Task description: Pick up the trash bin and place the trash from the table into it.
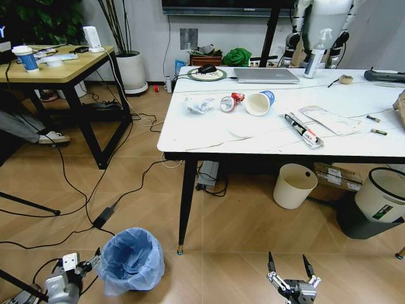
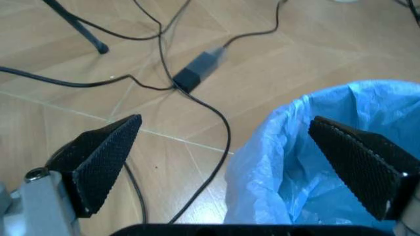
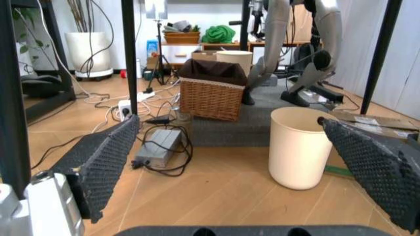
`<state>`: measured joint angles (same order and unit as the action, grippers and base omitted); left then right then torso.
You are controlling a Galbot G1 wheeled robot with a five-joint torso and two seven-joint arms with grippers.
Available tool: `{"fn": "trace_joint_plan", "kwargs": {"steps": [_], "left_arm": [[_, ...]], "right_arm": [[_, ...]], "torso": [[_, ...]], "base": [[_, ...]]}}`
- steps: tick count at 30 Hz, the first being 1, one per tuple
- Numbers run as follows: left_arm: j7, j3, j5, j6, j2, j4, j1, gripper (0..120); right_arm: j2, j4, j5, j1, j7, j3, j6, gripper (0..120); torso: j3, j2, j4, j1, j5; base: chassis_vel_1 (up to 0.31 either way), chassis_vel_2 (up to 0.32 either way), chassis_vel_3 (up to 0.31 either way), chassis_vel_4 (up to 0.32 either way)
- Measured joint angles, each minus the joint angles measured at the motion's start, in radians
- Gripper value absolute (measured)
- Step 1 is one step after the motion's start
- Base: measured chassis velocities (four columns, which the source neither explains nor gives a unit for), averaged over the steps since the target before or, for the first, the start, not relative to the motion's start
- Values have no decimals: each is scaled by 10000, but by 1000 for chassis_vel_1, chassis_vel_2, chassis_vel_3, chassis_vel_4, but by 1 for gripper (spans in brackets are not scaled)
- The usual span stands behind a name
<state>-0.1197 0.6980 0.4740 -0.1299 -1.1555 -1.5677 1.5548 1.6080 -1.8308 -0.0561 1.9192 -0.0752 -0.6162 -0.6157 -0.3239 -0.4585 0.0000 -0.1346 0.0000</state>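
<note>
**Floor-level station, bin beside table leg**

Trash bin (image 1: 131, 258): blue-lined, standing on wood-plank floor (image 1: 234, 234) near the table (image 1: 266, 136)'s front leg.
Left gripper (image 2: 229, 167): fingers spread wide, just left of the bin, not closed on it.
Right gripper (image 1: 292, 273): low over floor, fingers apart, empty.
Tabletop: crumpled paper (image 1: 199, 104), crushed can (image 1: 231, 101), paper cup (image 1: 259, 102).
Under table: cream bucket (image 1: 294, 185).
Floor: black cables (image 1: 69, 183).
</note>
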Motion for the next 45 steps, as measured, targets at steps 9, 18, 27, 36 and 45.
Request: {"fn": "trace_joint_plan", "kwargs": {"steps": [9,18,27,36,45], "left_arm": [[277,-651,-229,-287,-18,706,-513,100],[451,-993,-464,-473,-89,1692,-1058,100],[568,-1179,-456,-574,-156,2286,-1442,93],[703,-1249,-419,-680,-149,2398,-1461,62],[786,-1202,-413,-842,-98,2388,-1408,30]], "right_arm": [[0,-62,-1,97,-1,-62,-27,100],[0,-90,1,139,0,-126,-19,100],[0,-112,3,105,0,-139,23,100],[0,-139,-12,64,5,-207,67,100],[0,-183,-59,52,9,-246,110,100]], "torso": [[-6,-10,0,-4,1],[-9,-17,0,-7,0],[-12,-20,0,-8,0],[-14,-23,0,-9,0],[-15,-26,1,-9,0]], "base": [[0,0,0,0],[0,0,0,0],[0,0,0,0],[0,0,0,0],[0,0,0,0]]}}
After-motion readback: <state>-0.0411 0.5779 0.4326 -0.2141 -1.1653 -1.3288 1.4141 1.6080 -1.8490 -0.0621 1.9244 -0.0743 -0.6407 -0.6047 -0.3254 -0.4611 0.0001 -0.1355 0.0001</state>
